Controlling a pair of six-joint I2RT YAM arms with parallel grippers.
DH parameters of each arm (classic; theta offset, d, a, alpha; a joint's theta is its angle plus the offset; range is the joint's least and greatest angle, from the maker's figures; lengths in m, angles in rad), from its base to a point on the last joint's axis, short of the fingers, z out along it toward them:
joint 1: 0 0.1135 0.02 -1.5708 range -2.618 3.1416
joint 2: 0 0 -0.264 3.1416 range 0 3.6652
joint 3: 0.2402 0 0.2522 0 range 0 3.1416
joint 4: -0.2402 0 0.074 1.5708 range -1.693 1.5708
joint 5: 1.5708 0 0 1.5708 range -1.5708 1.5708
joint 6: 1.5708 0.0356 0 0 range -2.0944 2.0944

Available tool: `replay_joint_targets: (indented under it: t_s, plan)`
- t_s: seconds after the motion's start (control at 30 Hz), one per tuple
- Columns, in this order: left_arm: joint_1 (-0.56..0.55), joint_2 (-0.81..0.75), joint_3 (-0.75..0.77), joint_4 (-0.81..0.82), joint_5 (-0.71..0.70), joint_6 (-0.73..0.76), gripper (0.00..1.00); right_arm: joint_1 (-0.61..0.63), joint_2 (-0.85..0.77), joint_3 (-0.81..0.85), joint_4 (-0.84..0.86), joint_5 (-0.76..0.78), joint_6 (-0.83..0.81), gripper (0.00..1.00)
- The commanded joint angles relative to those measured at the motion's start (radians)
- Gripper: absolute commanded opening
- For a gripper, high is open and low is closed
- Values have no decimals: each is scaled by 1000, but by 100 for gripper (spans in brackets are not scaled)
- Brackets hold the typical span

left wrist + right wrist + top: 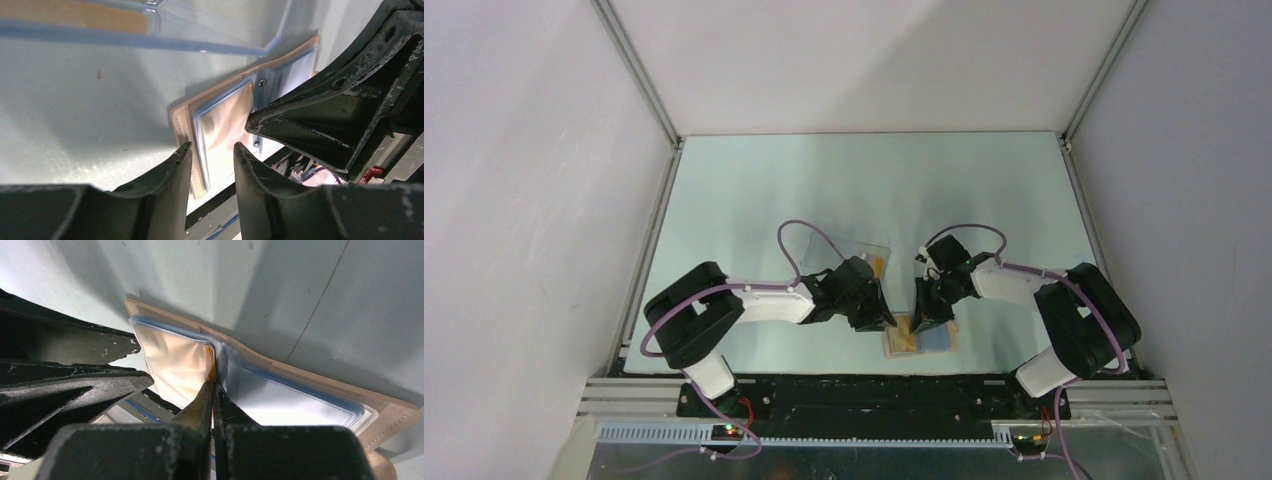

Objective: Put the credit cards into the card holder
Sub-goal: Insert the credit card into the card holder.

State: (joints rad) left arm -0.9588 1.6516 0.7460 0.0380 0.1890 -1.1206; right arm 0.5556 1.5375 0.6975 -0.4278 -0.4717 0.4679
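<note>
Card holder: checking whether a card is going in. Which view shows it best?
Right wrist: the open card holder fills the frame, the right gripper pinching an orange card at its fold. Left wrist shows it partly behind that gripper; the top view shows it small and partly hidden.

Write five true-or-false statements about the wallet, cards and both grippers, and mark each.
1. The card holder lies open on the table. True.
2. The right gripper has its jaws wide apart. False: they are pinched on the edge of a credit card.
3. The left gripper has its jaws apart at the card holder's edge. True.
4. The clear box is empty. False: a second card lies in it.
5. The card holder sits at the table's far edge. False: it is by the near edge, between the grippers.
</note>
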Motion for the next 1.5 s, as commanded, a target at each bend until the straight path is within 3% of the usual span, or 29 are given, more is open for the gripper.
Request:
replay_joint_targets:
  t_s: [0.0, 0.53, 0.73, 1.2, 1.33, 1.47]
  plan:
    - [-8, 3, 39, -65, -36, 35, 42, 18, 55, -23, 31, 44, -21, 0]
    - [-28, 7, 95, -44, -21, 54, 9, 23, 34, -23, 31, 26, -15, 0]
    - [-34, -32, 97, -44, -29, 58, 7, 18, 6, -21, 29, 6, -6, 0]
    - [-45, -28, 129, -46, -13, 62, 9, -46, -210, 50, -77, -40, 10, 4]
    - [-46, -26, 136, -53, -11, 64, 17, -75, -238, 52, -103, -44, -2, 6]
    - [-51, -21, 157, -78, -14, 74, 29, -88, -242, 51, -117, -42, -14, 14]
